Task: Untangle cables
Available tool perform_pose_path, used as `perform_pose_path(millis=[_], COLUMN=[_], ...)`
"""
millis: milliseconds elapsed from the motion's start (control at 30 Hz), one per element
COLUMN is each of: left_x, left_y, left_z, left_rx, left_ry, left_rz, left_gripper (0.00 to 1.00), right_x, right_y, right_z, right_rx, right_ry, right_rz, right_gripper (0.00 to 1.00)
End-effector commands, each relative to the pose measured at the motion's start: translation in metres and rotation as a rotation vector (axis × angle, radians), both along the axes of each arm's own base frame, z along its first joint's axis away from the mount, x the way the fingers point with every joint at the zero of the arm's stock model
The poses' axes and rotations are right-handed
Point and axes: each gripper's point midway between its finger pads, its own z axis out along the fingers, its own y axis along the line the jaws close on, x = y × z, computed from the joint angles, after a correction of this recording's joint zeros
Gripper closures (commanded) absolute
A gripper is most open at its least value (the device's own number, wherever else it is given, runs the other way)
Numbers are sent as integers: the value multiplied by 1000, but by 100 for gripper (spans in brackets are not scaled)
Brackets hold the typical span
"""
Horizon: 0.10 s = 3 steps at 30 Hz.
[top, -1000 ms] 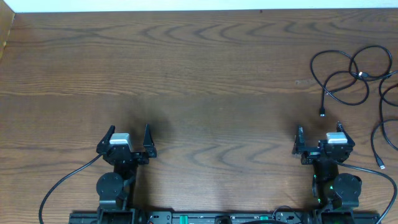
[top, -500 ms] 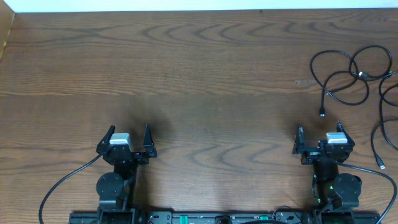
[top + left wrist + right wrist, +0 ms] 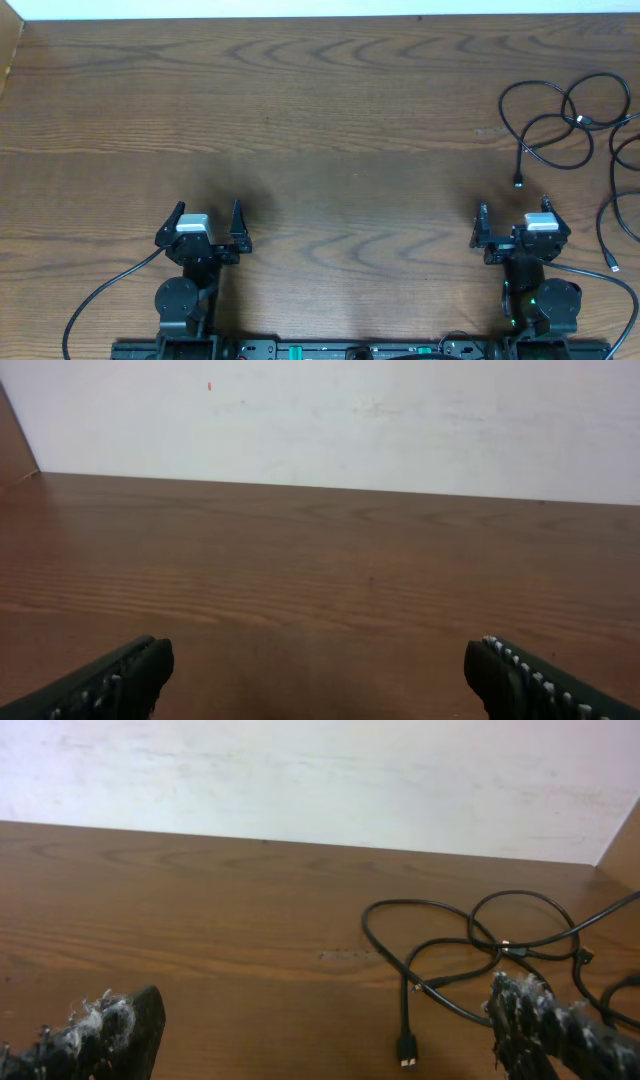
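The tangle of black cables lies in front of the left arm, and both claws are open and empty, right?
Not quite: the black cables lie in front of the right arm, not the left; the overhead view shows it. The left gripper and right gripper are open and empty.

matt wood table (image 3: pixel 330 120), smooth black cables (image 3: pixel 560 120)

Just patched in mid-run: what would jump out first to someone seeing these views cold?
The black cables lie looped over one another at the far right of the table. One plug lies just ahead of the right pincer. Both pincers sit open and empty near the front edge, and the left pincer faces only wood, far from any cable.
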Motion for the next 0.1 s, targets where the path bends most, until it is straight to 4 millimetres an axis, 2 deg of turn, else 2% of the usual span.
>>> perform_pose_path(millis=[0, 67], left_x=[-1, -1], left_y=[5, 5], left_z=[-16, -16], left_rx=[7, 7], left_ry=[50, 50], left_rz=[27, 27], left_gripper=[3, 3], right_x=[0, 0], right_y=[1, 1], right_z=[0, 0], right_rx=[-13, -13], right_ry=[-1, -1], right_rz=[10, 10], right_gripper=[1, 1])
